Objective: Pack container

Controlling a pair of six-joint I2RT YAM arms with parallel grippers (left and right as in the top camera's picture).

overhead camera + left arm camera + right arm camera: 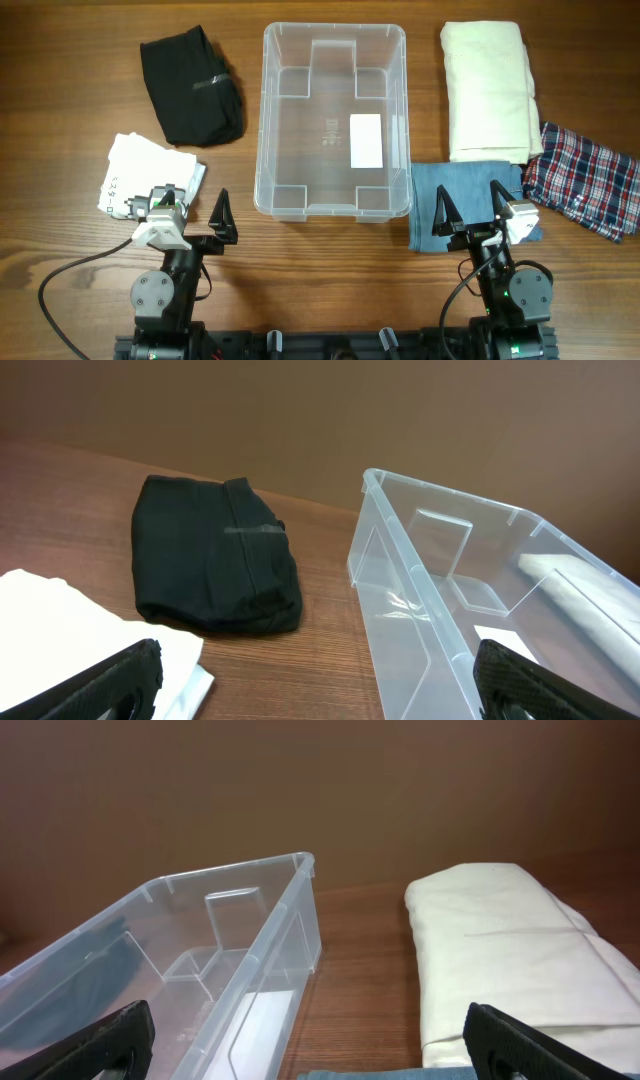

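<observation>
The clear plastic container (pixel 400 120) stands at the table's middle, empty, with a white label on its base; it also shows in the left wrist view (pixel 440 610) and the right wrist view (pixel 250 920). My left gripper (pixel 190 212) is open and empty near the front edge, left of the container, over the corner of a folded white cloth (pixel 140 170). My right gripper (pixel 468 205) is open and empty, over a folded blue cloth (pixel 450 185) right of the container's front corner.
A folded black garment (pixel 192 85) lies back left, also in the left wrist view (pixel 215 555). A folded cream cloth (pixel 488 90) lies back right, also in the right wrist view (pixel 510 950). A plaid cloth (pixel 585 180) lies at the right edge.
</observation>
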